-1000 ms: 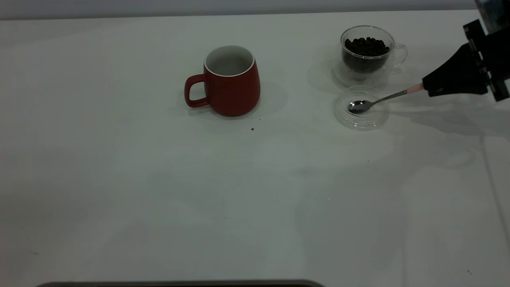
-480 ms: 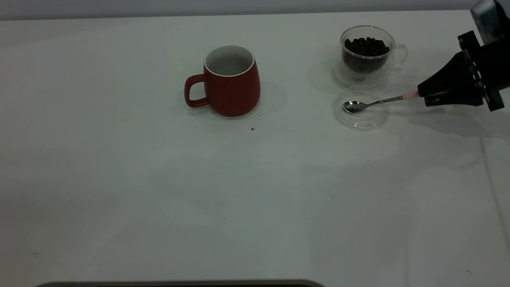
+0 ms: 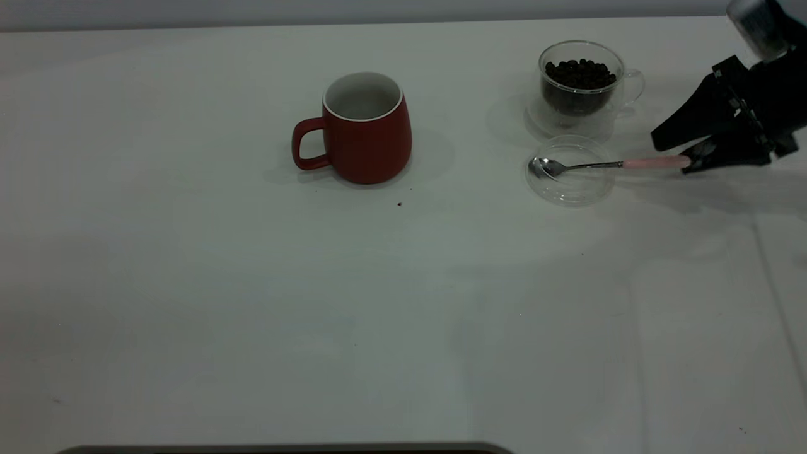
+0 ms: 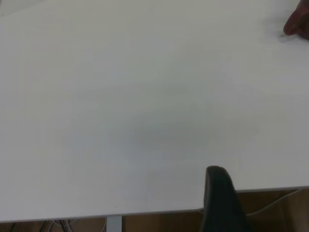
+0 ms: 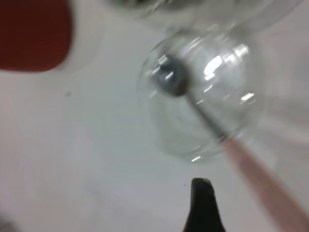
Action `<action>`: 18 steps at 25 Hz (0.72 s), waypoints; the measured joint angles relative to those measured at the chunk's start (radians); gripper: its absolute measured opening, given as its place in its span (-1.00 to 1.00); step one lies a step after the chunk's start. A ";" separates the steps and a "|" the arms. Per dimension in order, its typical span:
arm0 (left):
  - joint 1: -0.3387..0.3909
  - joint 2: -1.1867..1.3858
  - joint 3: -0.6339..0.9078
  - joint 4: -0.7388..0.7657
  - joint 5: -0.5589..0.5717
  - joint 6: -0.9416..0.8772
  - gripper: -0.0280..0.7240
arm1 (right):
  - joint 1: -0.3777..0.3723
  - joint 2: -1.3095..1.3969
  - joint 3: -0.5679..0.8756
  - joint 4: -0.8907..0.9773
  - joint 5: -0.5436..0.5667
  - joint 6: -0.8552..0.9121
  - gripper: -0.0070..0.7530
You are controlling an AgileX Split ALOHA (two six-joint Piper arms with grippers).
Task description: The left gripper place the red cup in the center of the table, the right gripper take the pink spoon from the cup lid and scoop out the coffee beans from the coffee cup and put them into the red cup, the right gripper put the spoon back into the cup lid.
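Note:
The red cup [image 3: 365, 129] stands upright near the table's [image 3: 252, 284] far middle, handle to the left, and a sliver of it shows in the left wrist view [image 4: 299, 24]. The coffee cup [image 3: 581, 82] holds the coffee beans [image 3: 580, 72] at the far right. The cup lid [image 3: 570, 170] lies just in front of it. The pink spoon [image 3: 652, 162] lies with its bowl on the lid's left rim and its handle reaching right. My right gripper [image 3: 670, 156] is open around the handle's end. In the right wrist view the spoon [image 5: 251, 164] runs beside one finger [image 5: 203, 208].
A stray dark speck [image 3: 400, 203] lies in front of the red cup. A dark strip [image 3: 284, 449] shows at the table's near edge. The left wrist view shows one finger [image 4: 219, 198] over the table's edge [image 4: 145, 210]; the left arm is out of the exterior view.
My right gripper has opened and let go of the spoon. The spoon has dropped flatter, its bowl sliding left across the lid. The gripper has come down slightly.

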 joint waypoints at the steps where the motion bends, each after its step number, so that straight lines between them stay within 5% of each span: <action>1: 0.000 0.000 0.000 0.000 0.000 0.000 0.39 | 0.001 -0.006 0.000 -0.001 -0.039 -0.002 0.55; 9: 0.000 0.000 0.000 0.000 0.000 -0.002 0.39 | 0.001 -0.088 0.002 -0.010 -0.193 0.019 0.54; 18: 0.000 0.000 0.000 0.000 0.000 -0.002 0.39 | 0.089 -0.567 0.003 -0.115 0.285 0.201 0.53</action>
